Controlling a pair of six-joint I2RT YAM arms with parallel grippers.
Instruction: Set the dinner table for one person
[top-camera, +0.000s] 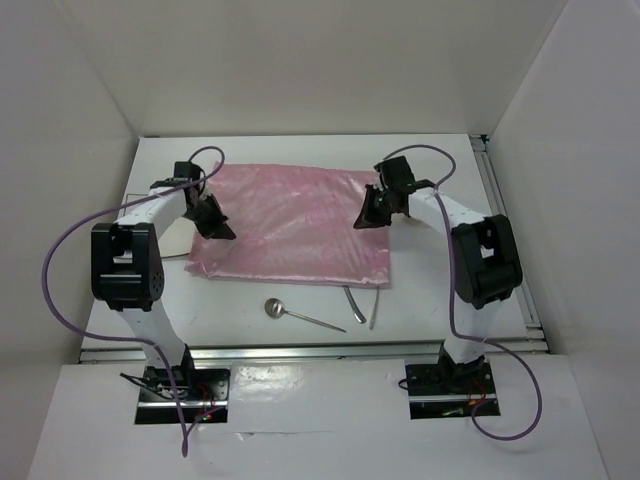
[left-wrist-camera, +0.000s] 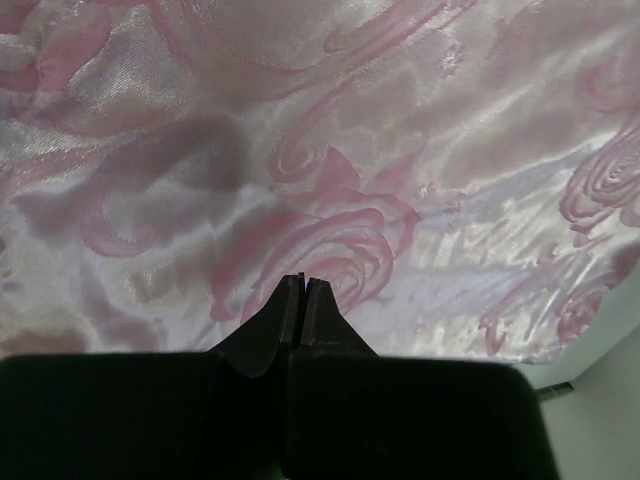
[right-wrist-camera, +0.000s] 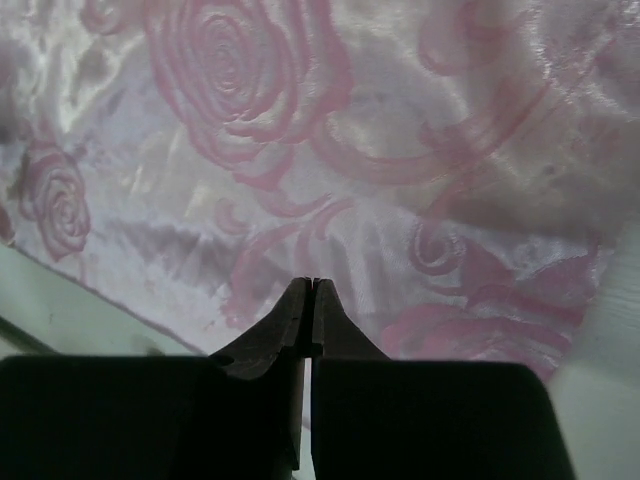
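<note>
The dinner table (top-camera: 440, 300) is seen inside the white walls, beyond both arm bases. A pink mat (top-camera: 295, 225) with a rose pattern is spread over its middle. The left gripper (left-wrist-camera: 304, 284) and the right gripper (right-wrist-camera: 313, 285) are held over the mat's left and right parts. Each is fully closed, with nothing gripped. A spoon (top-camera: 290, 312) is laid on the table, near the mat's front edge.

A shiny pink rose-patterned cloth mat (top-camera: 295, 222) fills the counter's (top-camera: 230, 310) middle. A silver metal spoon (top-camera: 290, 313) and two thin silver cutlery pieces (top-camera: 375, 310) obstruct the near edge. Bare strips run along the far and right edges.
</note>
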